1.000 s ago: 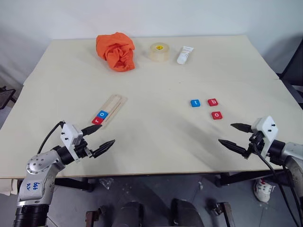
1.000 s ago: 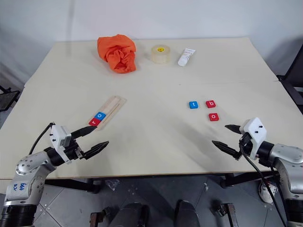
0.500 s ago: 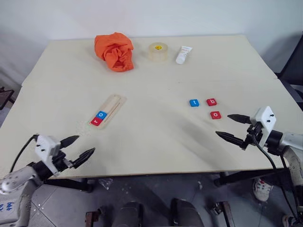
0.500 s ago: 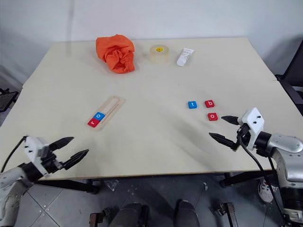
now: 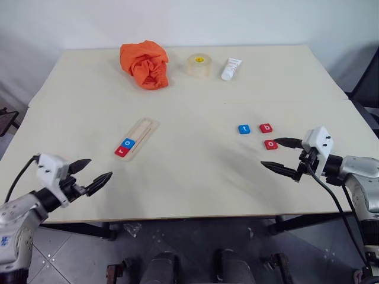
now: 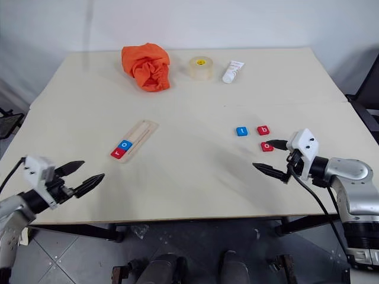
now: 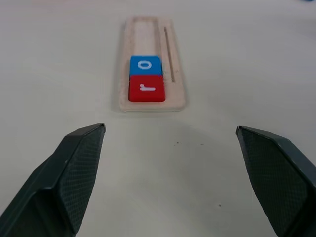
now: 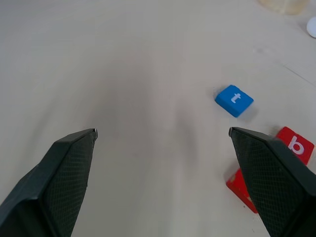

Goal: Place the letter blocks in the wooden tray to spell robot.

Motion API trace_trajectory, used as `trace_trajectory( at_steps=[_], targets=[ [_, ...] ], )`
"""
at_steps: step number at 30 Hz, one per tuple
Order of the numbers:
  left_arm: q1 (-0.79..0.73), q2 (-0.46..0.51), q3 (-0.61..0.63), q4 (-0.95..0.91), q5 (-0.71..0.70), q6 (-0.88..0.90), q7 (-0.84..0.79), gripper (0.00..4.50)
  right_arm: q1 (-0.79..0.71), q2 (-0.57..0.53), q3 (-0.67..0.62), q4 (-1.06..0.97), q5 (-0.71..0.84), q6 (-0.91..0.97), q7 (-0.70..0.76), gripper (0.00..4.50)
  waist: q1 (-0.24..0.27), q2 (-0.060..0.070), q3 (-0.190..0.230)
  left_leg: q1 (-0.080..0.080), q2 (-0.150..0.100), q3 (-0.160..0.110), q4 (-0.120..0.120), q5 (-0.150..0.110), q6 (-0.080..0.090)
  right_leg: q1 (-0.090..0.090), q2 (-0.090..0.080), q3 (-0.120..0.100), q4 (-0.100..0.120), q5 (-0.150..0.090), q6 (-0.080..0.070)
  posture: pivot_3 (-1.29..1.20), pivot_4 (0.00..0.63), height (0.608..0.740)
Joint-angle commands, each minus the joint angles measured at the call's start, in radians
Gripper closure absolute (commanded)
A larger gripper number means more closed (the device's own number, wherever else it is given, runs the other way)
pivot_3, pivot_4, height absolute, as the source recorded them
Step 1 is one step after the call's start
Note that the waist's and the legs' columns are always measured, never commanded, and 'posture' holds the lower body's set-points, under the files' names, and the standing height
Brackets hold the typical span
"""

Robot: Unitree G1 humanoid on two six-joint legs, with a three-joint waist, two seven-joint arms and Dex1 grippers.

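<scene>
The wooden tray (image 5: 142, 130) lies left of the table's centre. A red "r" block (image 5: 121, 152) and a blue "o" block (image 5: 127, 142) sit at its near end. Right of centre lie a blue "t" block (image 5: 244, 129), a red "b" block (image 5: 266, 128) and a red "o" block (image 5: 270, 144). My right gripper (image 5: 269, 153) is open and empty, low over the table, one fingertip just beside the red "o" block (image 8: 239, 187). My left gripper (image 5: 99, 169) is open and empty near the front left edge, pointing at the tray (image 7: 148, 34).
An orange cloth (image 5: 145, 64), a tape roll (image 5: 199, 64) and a white tube (image 5: 231, 68) stand along the far edge. A seam (image 5: 284, 102) crosses the tabletop. A dark chair (image 5: 370, 89) is beyond the right edge.
My left gripper has drawn back leftwards from the tray's near end towards the table's front left edge. My right gripper has come in and forward to the red "o" block.
</scene>
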Motion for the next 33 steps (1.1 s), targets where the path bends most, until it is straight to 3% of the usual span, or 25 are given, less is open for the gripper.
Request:
trace_trajectory(
  at_steps=[1, 4, 13, 21, 33],
  targets=[
    [-0.133, 0.033, -0.048, 0.037, 0.015, 0.120, 0.064, 0.00, -0.025, 0.005, 0.001, -0.015, 0.001, -0.026, 0.007, 0.04, -0.001, 0.000, 0.000, 0.000, 0.000, 0.000, 0.000, 0.000, 0.000, 0.000, 0.000, 0.000, 0.000, 0.000, 0.000, 0.00, 0.150, 0.740],
    [-0.237, 0.065, -0.131, 0.083, 0.049, 0.228, 0.075, 0.00, -0.032, 0.010, 0.012, -0.017, 0.002, -0.027, 0.005, 0.04, -0.005, 0.000, 0.000, 0.000, 0.000, 0.001, 0.000, -0.001, 0.000, 0.000, 0.000, 0.000, 0.004, 0.000, 0.000, 0.00, 0.150, 0.740],
    [-0.489, 0.045, -0.310, 0.285, 0.153, 0.257, 0.056, 0.00, -0.043, 0.028, 0.028, -0.034, 0.001, -0.019, 0.000, 0.04, -0.012, -0.002, 0.001, -0.001, 0.000, 0.002, 0.000, -0.002, 0.000, -0.002, 0.003, -0.001, 0.004, 0.000, 0.000, 0.00, 0.150, 0.740],
    [-0.559, 0.013, -0.369, 0.399, 0.218, 0.261, 0.054, 0.00, -0.020, 0.012, 0.013, -0.048, -0.001, -0.016, -0.007, 0.04, -0.009, -0.003, 0.002, -0.001, 0.000, 0.002, 0.001, -0.001, 0.000, -0.001, 0.003, -0.001, 0.004, 0.000, 0.001, 0.00, 0.150, 0.740],
    [-0.555, 0.005, -0.420, 0.406, 0.247, 0.382, 0.027, 0.00, -0.024, 0.014, 0.015, -0.045, -0.007, -0.018, -0.011, 0.04, -0.006, -0.003, 0.001, 0.001, 0.000, 0.003, 0.001, -0.001, 0.000, -0.001, 0.002, 0.000, 0.005, 0.000, 0.001, 0.00, 0.150, 0.740]
  ],
)
